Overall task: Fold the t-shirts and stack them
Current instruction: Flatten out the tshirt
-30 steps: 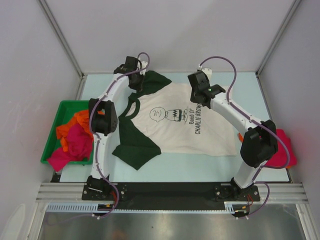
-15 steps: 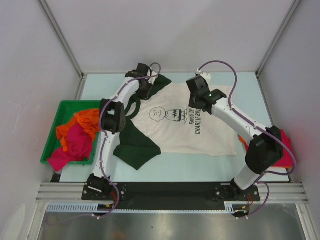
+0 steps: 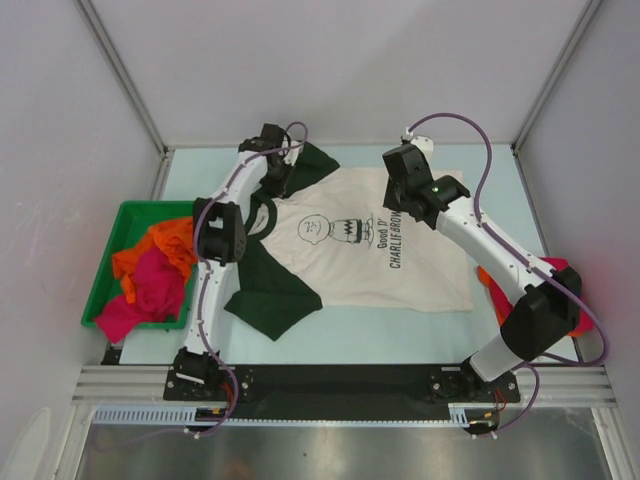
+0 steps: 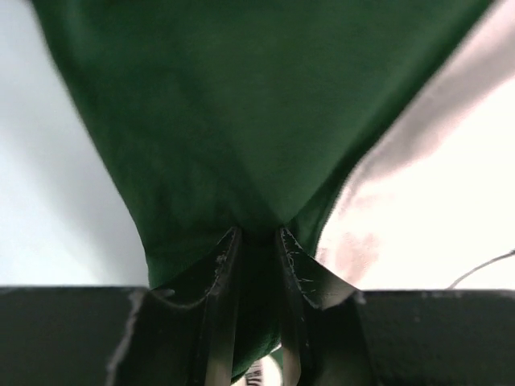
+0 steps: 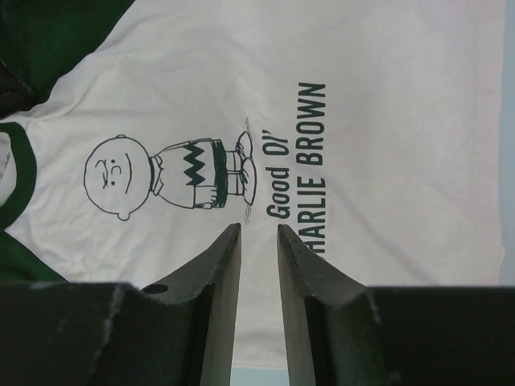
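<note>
The cream tee point(image 3: 420, 270) lay spread at the middle of the table point(image 3: 400, 325), print point(image 5: 193, 173) up. The bin point(image 3: 103, 285) at the left held an orange tee point(image 3: 150, 250) and a pink tee point(image 3: 150, 290). A crimson tee point(image 3: 565, 268) lay at the right edge. The left gripper point(image 4: 257, 235) pinched the far green sleeve point(image 4: 225, 121). The right gripper point(image 5: 257, 229) hovered over the print, jaws slightly apart and empty.

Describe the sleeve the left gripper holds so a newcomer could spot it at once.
On the pale blue table, find the cream cloth t-shirt with the cartoon print spread in the middle. The dark green sleeve at its far corner is the one, pinched in the left gripper; its twin lies flat at the near side, ungripped.
</note>
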Motion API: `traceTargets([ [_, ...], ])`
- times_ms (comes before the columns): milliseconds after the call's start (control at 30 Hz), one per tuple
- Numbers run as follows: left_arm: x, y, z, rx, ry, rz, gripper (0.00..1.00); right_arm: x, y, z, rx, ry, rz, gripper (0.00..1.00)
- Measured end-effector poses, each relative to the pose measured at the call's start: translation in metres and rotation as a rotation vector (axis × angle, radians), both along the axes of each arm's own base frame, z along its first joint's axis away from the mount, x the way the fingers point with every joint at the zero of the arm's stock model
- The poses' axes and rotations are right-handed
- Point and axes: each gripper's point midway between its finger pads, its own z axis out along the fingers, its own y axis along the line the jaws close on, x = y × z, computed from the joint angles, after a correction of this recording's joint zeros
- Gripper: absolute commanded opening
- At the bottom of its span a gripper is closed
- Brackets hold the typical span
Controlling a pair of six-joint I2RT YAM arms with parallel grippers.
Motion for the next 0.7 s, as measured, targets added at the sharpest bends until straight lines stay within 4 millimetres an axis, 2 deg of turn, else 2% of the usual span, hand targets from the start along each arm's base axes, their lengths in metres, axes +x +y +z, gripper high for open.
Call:
traceTargets([
  [233, 0.005, 0.041, -0.001, -0.006, 0.017, 0.089, 0.28, -0.001, 0.000, 0.003, 0.006, -0.007, 0.000, 0.31],
  [400, 0.007, 0.058, 0.000, -0.006, 0.022, 0.127, 0.30, 0.000, 0.000, 0.003, 0.008, -0.008, -0.002, 0.32],
  [500, 0.007, 0.068, 0.001, 0.009, 0.020, 0.145, 0.34, -0.002, -0.001, -0.002, 0.003, 0.001, -0.002, 0.32],
  [600, 0.009, 0.076, 0.001, 0.025, 0.017, 0.162, 0.48, -0.005, -0.003, -0.011, -0.008, 0.020, -0.003, 0.33],
  [633, 0.009, 0.078, 0.001, 0.029, 0.015, 0.165, 0.56, -0.006, -0.003, -0.014, -0.012, 0.026, -0.003, 0.34],
  [700, 0.010, 0.083, 0.002, 0.035, 0.009, 0.176, 0.62, -0.007, -0.004, -0.017, -0.017, 0.033, -0.003, 0.41],
])
